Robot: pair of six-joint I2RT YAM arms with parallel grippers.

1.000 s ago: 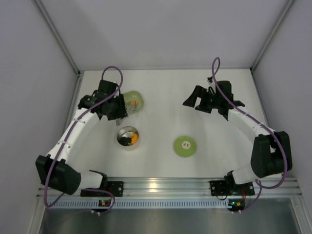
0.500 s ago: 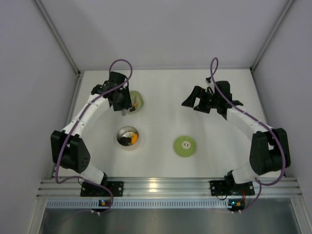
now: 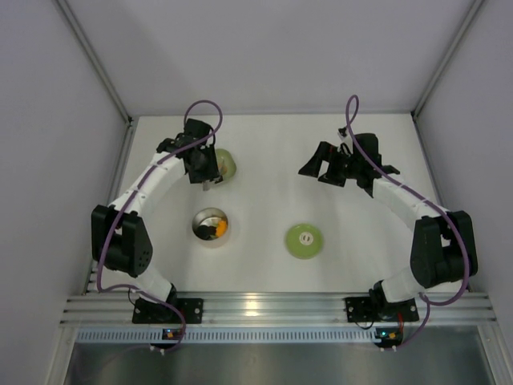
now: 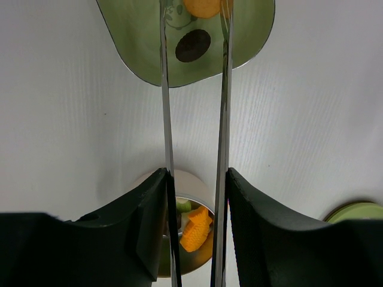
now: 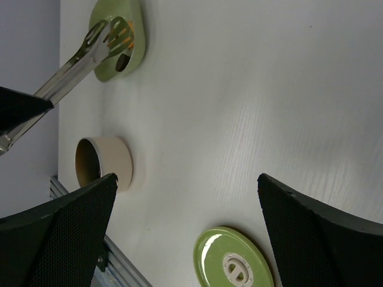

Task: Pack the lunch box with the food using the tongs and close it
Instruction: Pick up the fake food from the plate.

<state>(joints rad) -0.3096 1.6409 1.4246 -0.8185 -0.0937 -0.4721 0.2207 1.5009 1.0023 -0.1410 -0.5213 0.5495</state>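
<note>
My left gripper (image 3: 203, 172) is shut on the tongs (image 4: 166, 119), whose two thin arms reach over the pale green dish (image 4: 143, 48). The tongs' tips (image 5: 117, 31) stand around an orange piece of food (image 4: 205, 6); a dark piece (image 4: 192, 46) lies beside it. The steel lunch box (image 3: 211, 225) stands open nearer the arms and holds orange and green food (image 4: 194, 227). Its green lid (image 3: 304, 241) lies flat to the right. My right gripper (image 3: 318, 165) hovers wide open and holds nothing; in the right wrist view the lid (image 5: 236, 263) lies below it.
White walls close the table at the back and on both sides. A metal rail (image 3: 264, 305) runs along the near edge between the arm bases. The dish (image 3: 223, 164) sits in the far left part of the table.
The left arm has swung away from the lunch box towards the back, carrying the tongs over the dish. The right arm has hardly moved.
</note>
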